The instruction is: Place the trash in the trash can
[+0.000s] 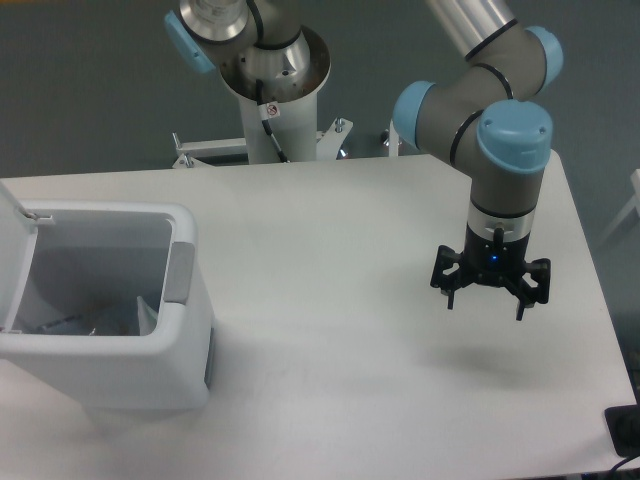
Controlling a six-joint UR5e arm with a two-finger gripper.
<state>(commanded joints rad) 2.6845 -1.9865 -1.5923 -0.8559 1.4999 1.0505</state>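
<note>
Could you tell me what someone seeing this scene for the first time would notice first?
Most likely the arm with its light blue joint caps, reaching over the right side of the table, its open, empty hand hanging above the surface with a small blue light lit. Next, the white bin at the left edge, its lid up and some crumpled trash lying inside.

Shows the gripper (485, 305) hanging with fingers spread and nothing between them above the right side of the white table (330, 250), well apart from the open trash can (110, 300) at left, pale trash (100, 318) lying inside.
</note>
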